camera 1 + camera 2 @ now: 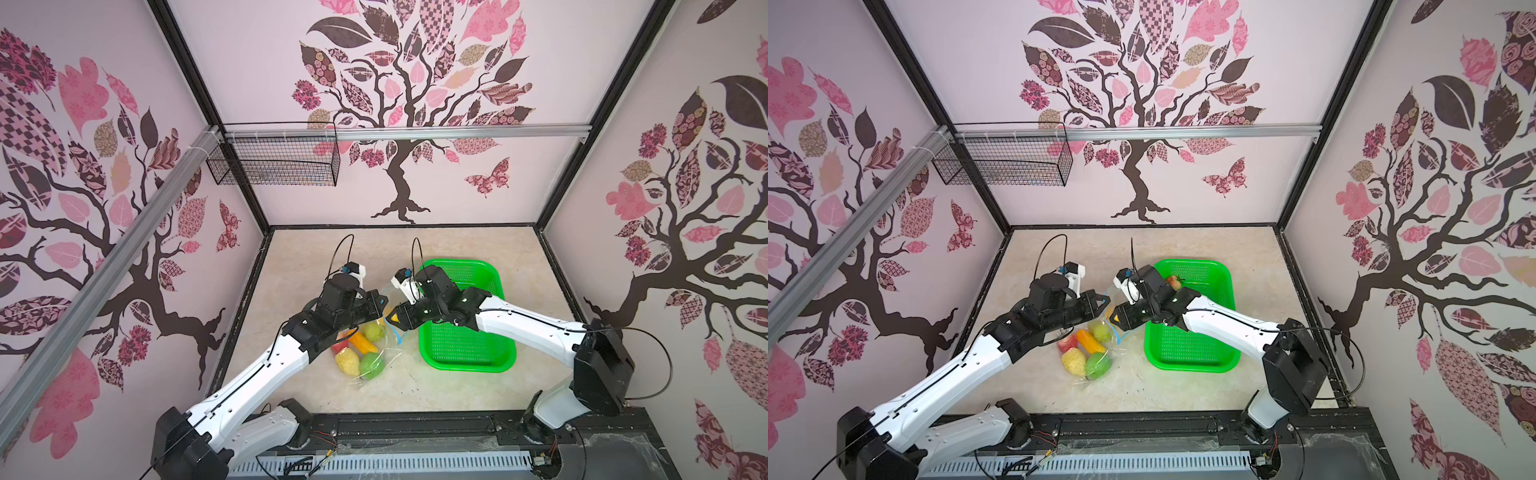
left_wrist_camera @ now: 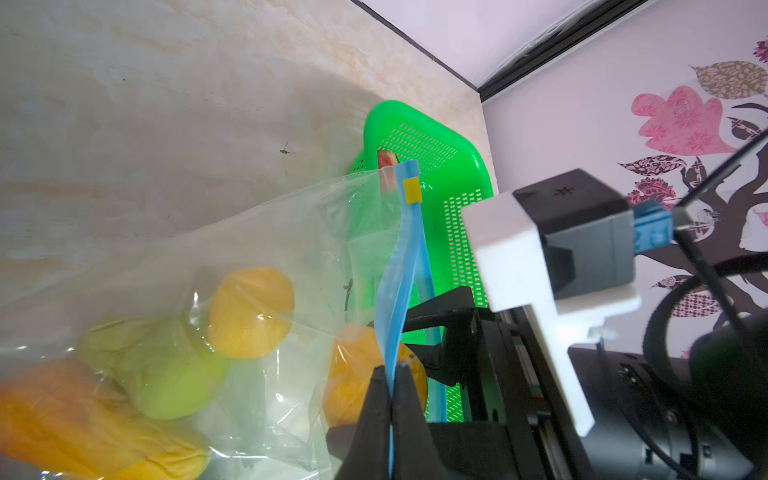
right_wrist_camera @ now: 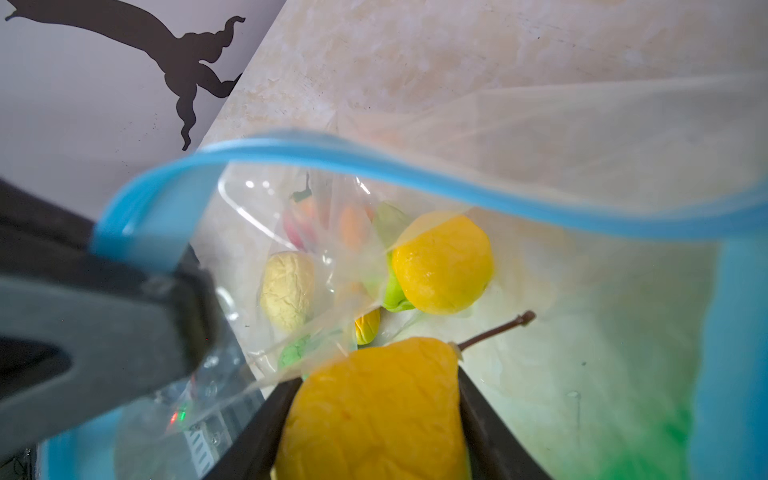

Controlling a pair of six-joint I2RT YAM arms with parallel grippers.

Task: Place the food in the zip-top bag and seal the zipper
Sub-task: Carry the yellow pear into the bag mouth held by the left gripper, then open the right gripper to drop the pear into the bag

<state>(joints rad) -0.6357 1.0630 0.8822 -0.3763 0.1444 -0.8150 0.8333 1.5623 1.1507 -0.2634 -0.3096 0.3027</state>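
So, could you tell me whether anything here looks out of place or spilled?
Nothing is spilled or damaged. The only stray is one red fruit alone in the green basket; the other pieces are in or at the zip-top bag.

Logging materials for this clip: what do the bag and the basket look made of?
Bag: thin clear plastic film, glossy; it creases and fruit shows through. Basket: probably rigid moulded plastic, bright green, smooth rim, perforated walls.

A green mesh basket (image 1: pixel 461 347) is sitting right of centre on the beige tabletop (image 1: pixel 457 395), while a black wire rack (image 1: pixel 274 162) is hanging from the rail (image 1: pixel 415 133) at upper left.
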